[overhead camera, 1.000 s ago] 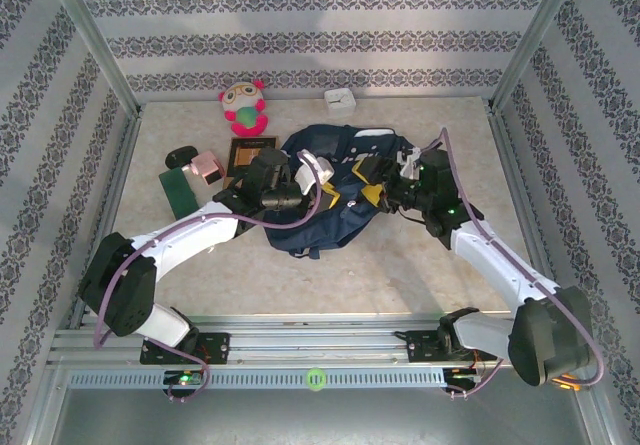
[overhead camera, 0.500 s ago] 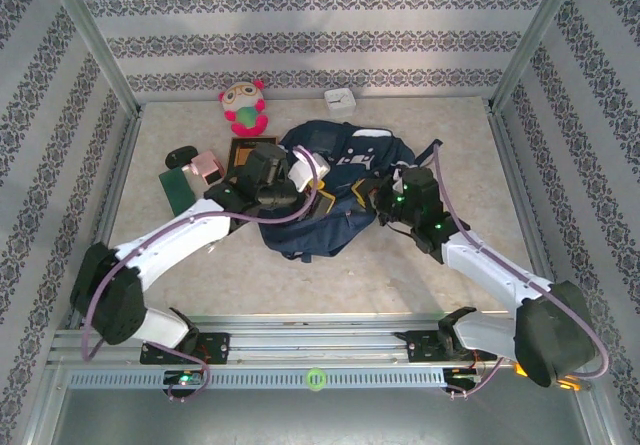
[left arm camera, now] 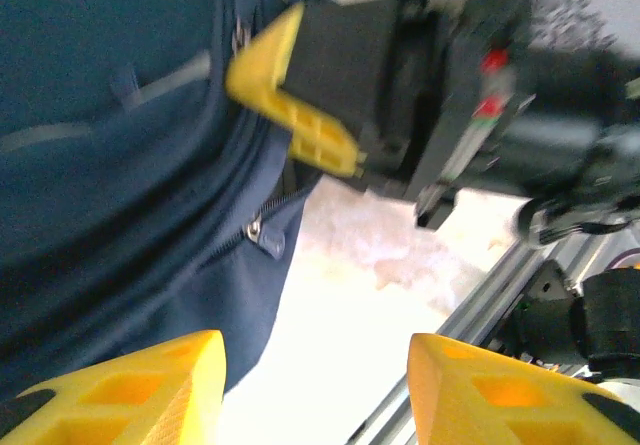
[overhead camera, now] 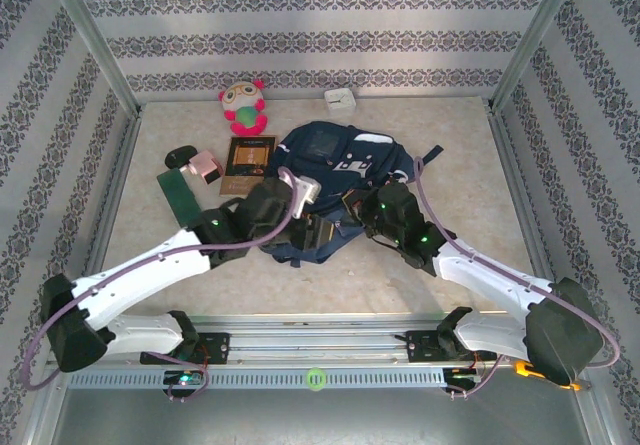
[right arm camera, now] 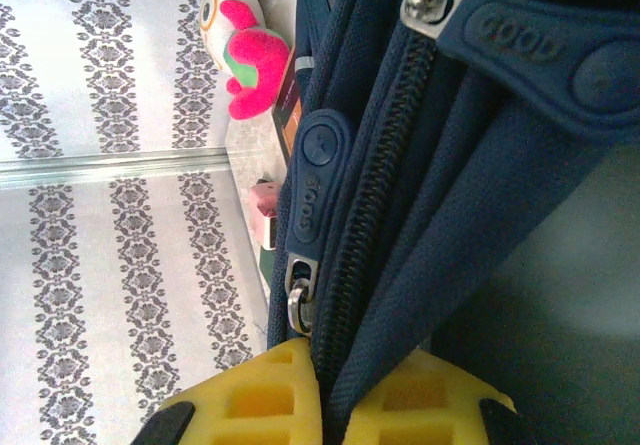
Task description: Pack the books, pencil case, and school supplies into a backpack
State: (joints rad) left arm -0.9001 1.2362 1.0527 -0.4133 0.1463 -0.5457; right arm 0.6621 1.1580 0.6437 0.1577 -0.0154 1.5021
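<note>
The navy backpack [overhead camera: 335, 155] lies mid-table, its near edge between both grippers. My right gripper [overhead camera: 357, 211] [right arm camera: 335, 397] is shut on the backpack's [right arm camera: 500, 215] zipper edge, beside a metal zipper pull [right arm camera: 300, 300]. My left gripper [overhead camera: 318, 231] [left arm camera: 315, 390] stands open at the backpack's [left arm camera: 110, 135] near edge, with only bare table between its fingers. The book [overhead camera: 250, 155] lies flat left of the backpack. Further left are the pink piece [overhead camera: 207, 166] [right arm camera: 264, 211] and the dark green piece [overhead camera: 182, 193]. Whether the black oval object [overhead camera: 180, 153] is the pencil case I cannot tell.
A plush toy [overhead camera: 243, 106] [right arm camera: 240, 50] and a small white box [overhead camera: 340, 97] stand at the back wall. The right gripper's yellow finger [left arm camera: 290, 105] hangs close in front of the left wrist camera. The metal rail [overhead camera: 320, 343] runs along the near edge.
Both grippers have drawn back to the backpack's near edge. The left gripper opened. The right gripper closed on the zipper edge. The book is now uncovered.
</note>
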